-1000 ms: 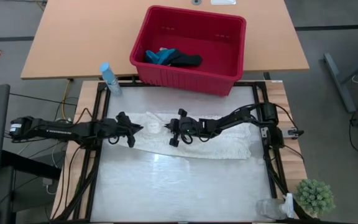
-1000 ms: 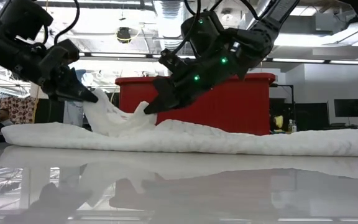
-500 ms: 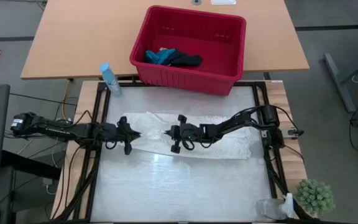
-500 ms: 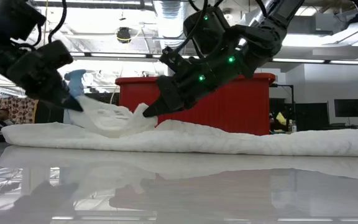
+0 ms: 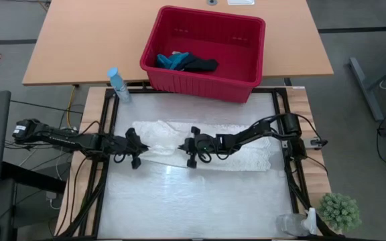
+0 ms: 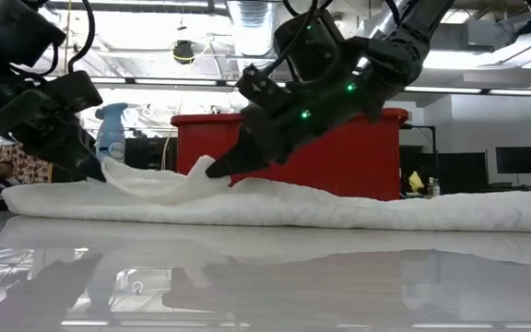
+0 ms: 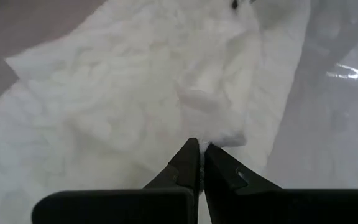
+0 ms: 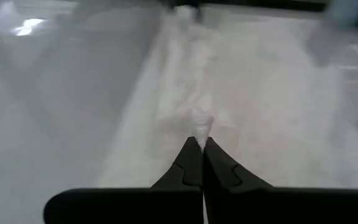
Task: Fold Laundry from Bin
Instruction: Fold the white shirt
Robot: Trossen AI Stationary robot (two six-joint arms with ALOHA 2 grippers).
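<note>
A white cloth (image 5: pixel 213 144) lies spread in a long strip across the far half of the glossy tabletop (image 5: pixel 193 201), reaching from near the left edge to near the right edge. The left claw (image 5: pixel 141 148) has its fingers pinched shut on a fold of the cloth at the strip's left end. The right claw (image 5: pixel 187 146) is closed on another fold near the strip's middle. In the low view both pinched folds stand up as small peaks above the rest of the cloth, with the left claw (image 6: pixel 95 166) and right claw (image 6: pixel 215 168) close above the tabletop. Each wrist view shows dark fingertips (image 7: pixel 197 152) meeting on white fabric.

The red bin (image 5: pixel 243 50) sits on a wooden table beyond the far edge. Inside it lie a teal cloth (image 5: pixel 173 60) and a dark cloth (image 5: pixel 201 65), apparently touching. A spray bottle (image 5: pixel 118 84) stands by the far left corner, and a small plant (image 5: pixel 340 211) by the near right corner.
</note>
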